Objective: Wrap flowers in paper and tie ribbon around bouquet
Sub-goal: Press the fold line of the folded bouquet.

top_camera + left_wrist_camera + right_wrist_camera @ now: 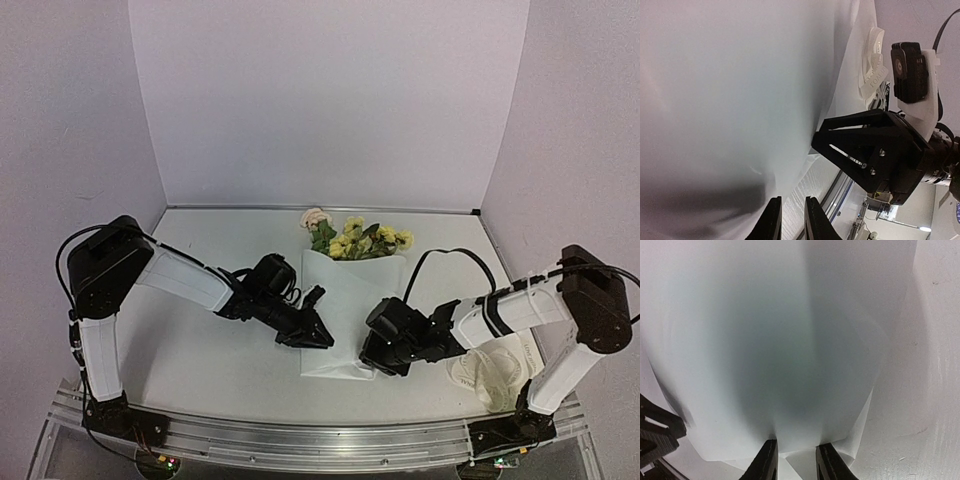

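The paper (345, 310) is seen folded over the flowers (358, 238) at the middle of the worktop (220, 300), blossoms showing at its far end; marks on the ribbon (490, 372), heaped under the right arm, are too small to be read; only the overhead view shows the blooms, the wrist views being mostly filled by white sheet; both arms are stretched low and inward; the left claw (793, 220) is held nearly closed at the sheet's left edge, the right claw (795, 460) part-open astride its near edge; a grip cannot be told for either.
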Robot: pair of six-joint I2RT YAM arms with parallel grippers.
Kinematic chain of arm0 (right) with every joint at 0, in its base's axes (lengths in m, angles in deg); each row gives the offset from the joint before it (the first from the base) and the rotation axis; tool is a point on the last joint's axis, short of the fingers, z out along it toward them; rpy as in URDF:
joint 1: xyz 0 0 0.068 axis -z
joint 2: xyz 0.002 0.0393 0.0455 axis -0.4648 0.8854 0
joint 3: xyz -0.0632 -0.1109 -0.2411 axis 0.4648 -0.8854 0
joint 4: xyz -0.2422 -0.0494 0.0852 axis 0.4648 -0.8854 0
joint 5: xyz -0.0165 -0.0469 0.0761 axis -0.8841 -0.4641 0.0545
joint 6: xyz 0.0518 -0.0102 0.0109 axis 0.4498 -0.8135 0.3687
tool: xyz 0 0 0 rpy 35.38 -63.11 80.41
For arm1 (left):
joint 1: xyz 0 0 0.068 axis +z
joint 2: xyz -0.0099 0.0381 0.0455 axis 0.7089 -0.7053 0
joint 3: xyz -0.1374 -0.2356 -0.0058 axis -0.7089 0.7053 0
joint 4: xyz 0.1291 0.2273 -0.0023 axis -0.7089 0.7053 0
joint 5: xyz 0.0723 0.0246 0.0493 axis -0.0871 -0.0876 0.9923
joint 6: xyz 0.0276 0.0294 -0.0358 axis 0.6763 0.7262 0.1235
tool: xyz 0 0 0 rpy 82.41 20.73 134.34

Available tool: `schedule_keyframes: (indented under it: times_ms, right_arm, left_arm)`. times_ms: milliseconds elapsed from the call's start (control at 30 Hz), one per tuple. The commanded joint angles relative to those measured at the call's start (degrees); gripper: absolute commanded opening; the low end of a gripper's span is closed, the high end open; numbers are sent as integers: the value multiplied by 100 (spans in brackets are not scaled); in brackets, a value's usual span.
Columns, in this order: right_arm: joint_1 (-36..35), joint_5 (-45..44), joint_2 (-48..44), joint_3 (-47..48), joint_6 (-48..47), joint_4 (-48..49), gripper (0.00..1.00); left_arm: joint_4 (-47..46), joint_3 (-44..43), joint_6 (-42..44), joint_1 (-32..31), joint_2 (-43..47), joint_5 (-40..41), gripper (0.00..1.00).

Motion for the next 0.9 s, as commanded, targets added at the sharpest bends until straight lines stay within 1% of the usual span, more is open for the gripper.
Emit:
schedule_keyframes:
  times_ms: [0, 100, 267, 367, 467, 600, 733, 833, 867]
  right_arm:
    - [-26, -186, 112, 244, 134, -388, 28]
    - [-26, -186, 103, 279, 131, -452, 28]
    - [-33, -146, 30, 434, -73, -641, 29]
    - [-27, -227, -140, 456, -239, -827, 32]
    - [-30, -199, -362, 435, -497, -895, 39]
    - [-32, -155, -633, 416, -829, -918, 40]
    - [-17, -133, -727, 498, -1153, -892, 38]
    - [51, 93, -514, 630, -1372, -792, 30]
    - [93, 218, -418, 605, -1425, -593, 28]
  left_arm:
    - [-168, -355, 140, -120, -82, -415, 18]
    - [-280, -537, 62, -126, -341, -422, 18]
    - [-428, -820, -177, -126, -749, -193, 18]
    - [-582, -867, -340, -120, -843, -131, 18]
    - [-557, -928, -345, -123, -909, -95, 18]
    - [-587, -920, -393, -123, -968, -112, 18]
    - [-588, -914, -394, -125, -951, -97, 18]
    - [-561, -925, -380, -123, -935, -106, 18]
    - [-552, -928, -361, -123, -933, -115, 18]
